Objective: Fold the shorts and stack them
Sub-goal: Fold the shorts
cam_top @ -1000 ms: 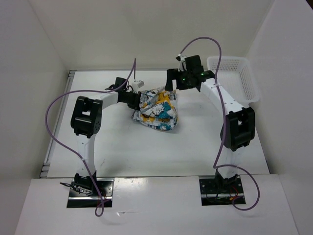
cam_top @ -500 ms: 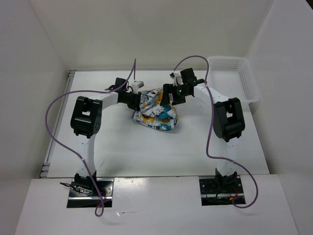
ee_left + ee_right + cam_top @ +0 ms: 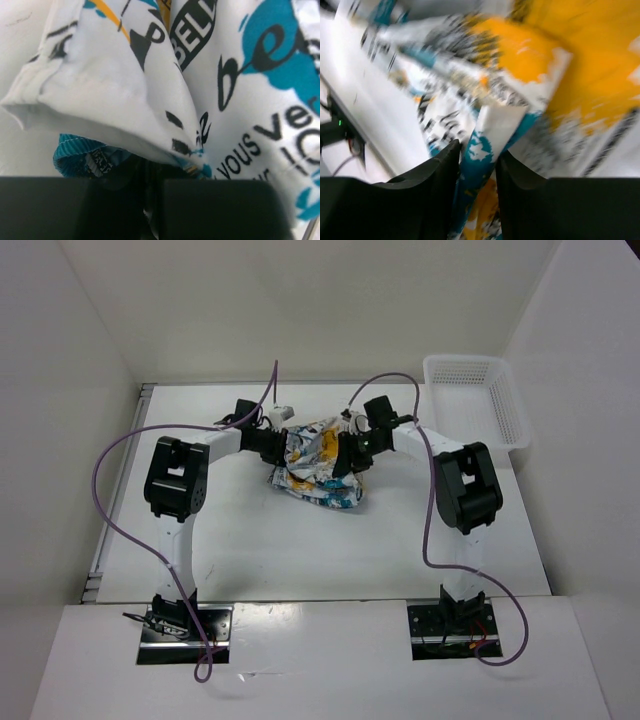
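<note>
Shorts (image 3: 320, 475) bunched; left gripper (image 3: 152, 192) clamps a fabric edge, right gripper is closing on another; basket (image 3: 512, 420) well apart.

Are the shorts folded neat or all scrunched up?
Scrunched up. The shorts sit in a lumpy heap, with loose folds showing.

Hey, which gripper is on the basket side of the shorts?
The right gripper, at the edge of the shorts facing the white basket; the left gripper is at the opposite edge.
</note>
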